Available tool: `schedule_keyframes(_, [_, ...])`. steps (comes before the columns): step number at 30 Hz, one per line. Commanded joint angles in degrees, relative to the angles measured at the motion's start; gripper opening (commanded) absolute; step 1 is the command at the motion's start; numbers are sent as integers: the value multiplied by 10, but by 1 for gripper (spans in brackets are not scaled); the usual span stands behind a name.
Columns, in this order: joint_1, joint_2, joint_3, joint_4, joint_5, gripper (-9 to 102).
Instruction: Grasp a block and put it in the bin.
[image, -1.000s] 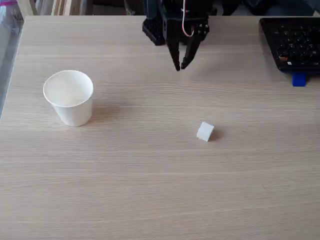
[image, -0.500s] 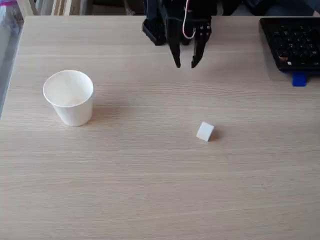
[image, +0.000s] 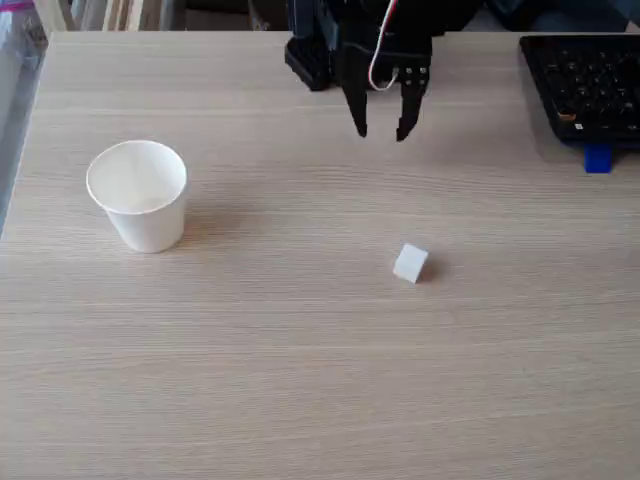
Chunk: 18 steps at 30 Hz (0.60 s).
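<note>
A small white block (image: 410, 263) lies on the wooden table, right of centre in the fixed view. The bin, a white paper cup (image: 138, 194), stands upright at the left, and nothing shows in the part of its inside that I see. My black gripper (image: 383, 132) hangs near the table's far edge, well above the block in the picture and slightly left of it. Its two fingers point down toward the table and stand apart, with nothing between them.
A black keyboard (image: 588, 88) sits at the far right corner, with a small blue piece (image: 597, 158) at its near edge. The arm's black base (image: 318, 55) is at the far edge.
The gripper's fingers have spread from almost touching to clearly apart, and the gripper has shifted a little to the right. Block and cup have not moved.
</note>
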Motion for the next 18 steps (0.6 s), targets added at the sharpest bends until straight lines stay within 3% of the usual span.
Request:
schedule_keyframes(1, [-11,-31,-34,-3,25,19])
schedule_keyframes(18, [-41,-150,-107,-46,207,20])
